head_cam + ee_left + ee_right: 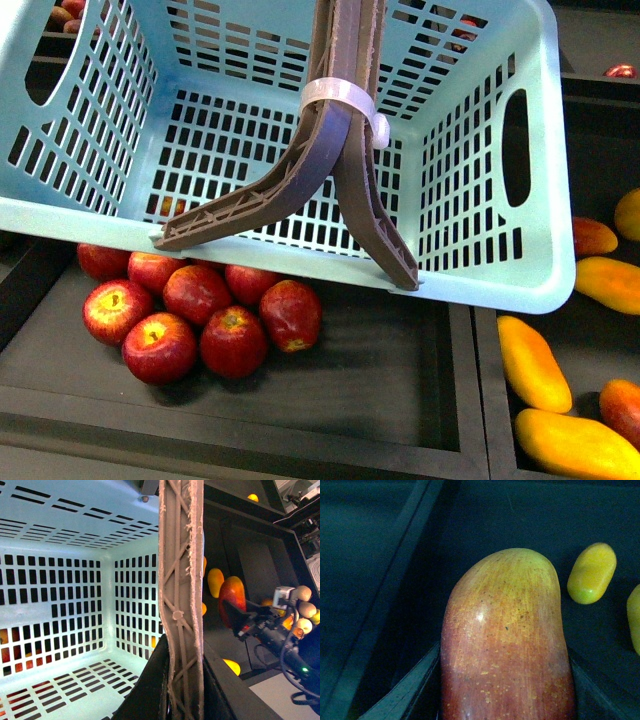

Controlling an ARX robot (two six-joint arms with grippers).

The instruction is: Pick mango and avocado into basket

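Note:
The pale teal basket [480, 288] fills the front view, hanging tilted over the black fruit trays. Its two brown handles [340, 150] are bound by a white tie [340, 98]. My left gripper [182, 690] is shut on the handles [181, 580], with the basket's lattice inside [65, 605] beside it. My right gripper [505, 700] is shut on the mango [507, 640], red with a yellow-orange tip. From the left wrist view this mango [232, 596] is held up outside the basket, off to the handles' side. The avocado is out of view.
Several red apples [200, 315] lie in a black tray under the basket. Yellow and orange mangoes [535, 365] lie in the tray to the right, beyond a raised divider [482, 400]. A small yellow mango [592, 572] lies below the held one.

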